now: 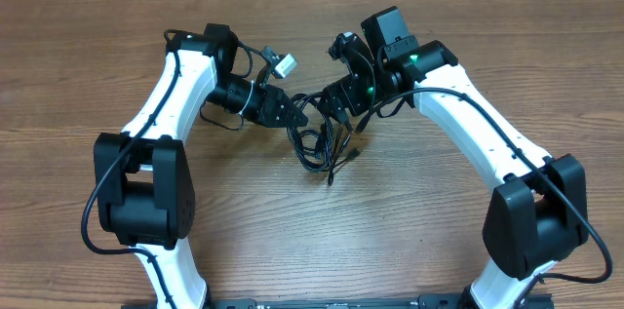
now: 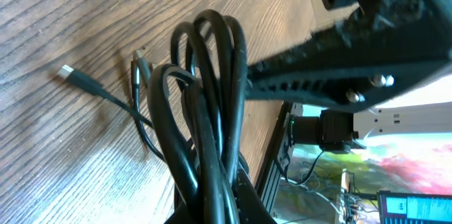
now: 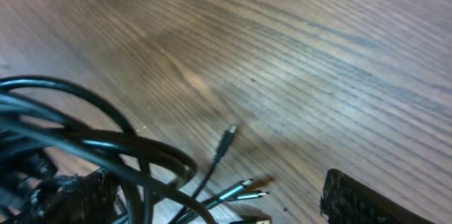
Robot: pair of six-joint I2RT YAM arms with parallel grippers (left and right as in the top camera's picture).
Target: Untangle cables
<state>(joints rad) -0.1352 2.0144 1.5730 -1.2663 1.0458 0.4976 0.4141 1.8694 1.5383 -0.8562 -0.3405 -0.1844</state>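
Separating step – cables (image 1: 314, 138) bunched at table (image 1: 439, 17) centre, between both arms.
Now: left gripper (image 1: 289, 116) is clamped tight on the bundle, loops standing up, plug ends (image 2: 65, 71) hanging above the wood. The right gripper (image 3: 212, 194) has its jaws wide and grips nothing, with strands lying against one finger. Next move, I'd say: right closes on one loose loop and draws it away from left – a single strand, not the bunch.

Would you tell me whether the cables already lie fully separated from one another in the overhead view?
No, the cables hang in one bunched tangle of overlapping loops above the wooden table.
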